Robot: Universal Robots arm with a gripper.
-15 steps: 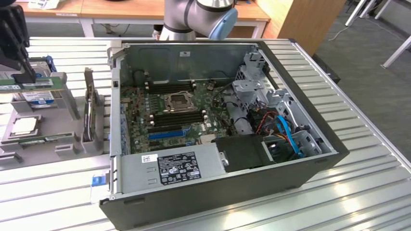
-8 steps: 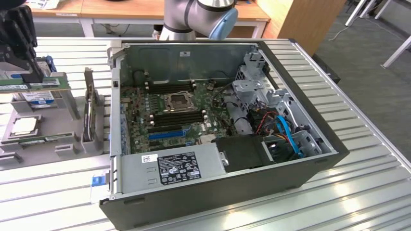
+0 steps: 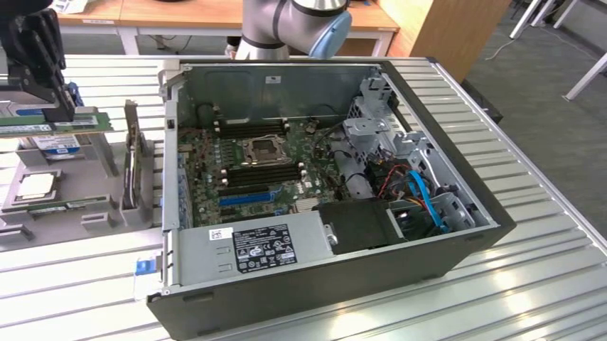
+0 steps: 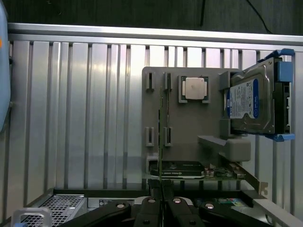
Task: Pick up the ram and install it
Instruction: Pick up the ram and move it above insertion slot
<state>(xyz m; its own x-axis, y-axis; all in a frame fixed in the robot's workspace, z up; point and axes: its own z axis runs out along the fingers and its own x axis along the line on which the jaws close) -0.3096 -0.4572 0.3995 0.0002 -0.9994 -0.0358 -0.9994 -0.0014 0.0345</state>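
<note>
The ram [image 3: 87, 119], a long green stick with a white label, hangs level above the grey parts tray [image 3: 57, 209] at the exterior view's left. My black gripper [image 3: 57, 110] is shut on its upper edge. From the wrist camera the ram [image 4: 161, 137] appears edge-on as a thin line running out from between my fingers [image 4: 151, 208]. The open computer case [image 3: 455, 213] lies to the exterior view's right of the gripper. Inside it the motherboard's long black memory slots [image 3: 249, 128] sit on both sides of the CPU socket [image 3: 263, 149].
The tray [image 4: 208, 127] carries a CPU [image 4: 194, 88], a hard drive [image 4: 251, 99] and an upright expansion card [image 3: 133, 156]. In the case, a power supply [image 3: 261, 245] and a drive cage with cables [image 3: 417, 185] flank the motherboard. A ribbed metal table [image 3: 531, 284] is underneath.
</note>
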